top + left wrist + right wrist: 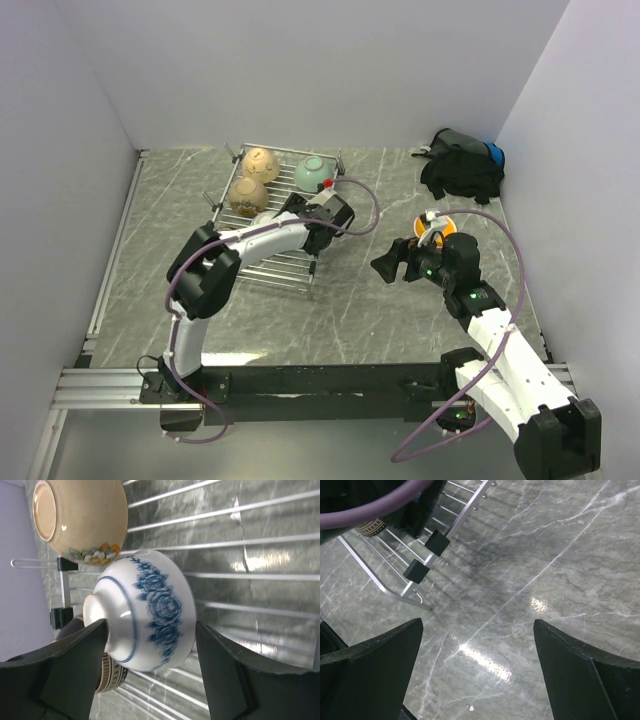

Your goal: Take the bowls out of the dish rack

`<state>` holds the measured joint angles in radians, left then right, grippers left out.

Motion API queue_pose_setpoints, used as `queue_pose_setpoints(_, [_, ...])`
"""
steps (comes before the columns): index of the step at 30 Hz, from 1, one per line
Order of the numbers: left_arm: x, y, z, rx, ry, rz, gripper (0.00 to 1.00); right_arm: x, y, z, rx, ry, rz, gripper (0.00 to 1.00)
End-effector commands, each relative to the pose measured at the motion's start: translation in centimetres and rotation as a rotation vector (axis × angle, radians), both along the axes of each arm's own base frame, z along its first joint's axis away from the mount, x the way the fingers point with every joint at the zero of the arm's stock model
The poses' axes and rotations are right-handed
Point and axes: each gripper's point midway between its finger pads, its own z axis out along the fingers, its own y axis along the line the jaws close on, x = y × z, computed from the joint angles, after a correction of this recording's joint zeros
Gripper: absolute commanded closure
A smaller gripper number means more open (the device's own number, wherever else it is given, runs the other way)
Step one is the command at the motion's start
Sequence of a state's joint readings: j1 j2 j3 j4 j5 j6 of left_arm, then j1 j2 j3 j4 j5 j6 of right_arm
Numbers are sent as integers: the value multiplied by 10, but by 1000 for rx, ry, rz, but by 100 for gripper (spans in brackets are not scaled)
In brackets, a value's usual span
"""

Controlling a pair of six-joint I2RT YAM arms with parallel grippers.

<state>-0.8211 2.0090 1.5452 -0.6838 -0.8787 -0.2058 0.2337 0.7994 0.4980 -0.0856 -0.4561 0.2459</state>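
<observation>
Left tool (151,626) is clamped across a white bowl with blue roses (150,605), one finger at its foot and the other at its rim, over the dish rack (285,266). Beyond that tool the rack holds a tan bowl (260,160), a speckled brown bowl (247,196) and a pale green bowl (310,172). A banded brown bowl (111,674) sits under its fingers. Right tool (477,622) gapes wide and empty over the surface (560,580). Just behind it, an orange bowl (437,228) sits off the rack. One out, five left, I judge.
</observation>
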Motion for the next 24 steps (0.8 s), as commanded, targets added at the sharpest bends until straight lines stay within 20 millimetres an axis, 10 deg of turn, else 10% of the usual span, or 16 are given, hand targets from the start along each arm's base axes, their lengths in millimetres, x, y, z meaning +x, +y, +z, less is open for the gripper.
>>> queue_pose_setpoints(1, [24,-8,12,3,-89,17,24,4,3,12,13,-62,4,0])
queue_pose_setpoints(24, [18,4,-20,113,-14,58,7,4,3,7,12,-55,7,0])
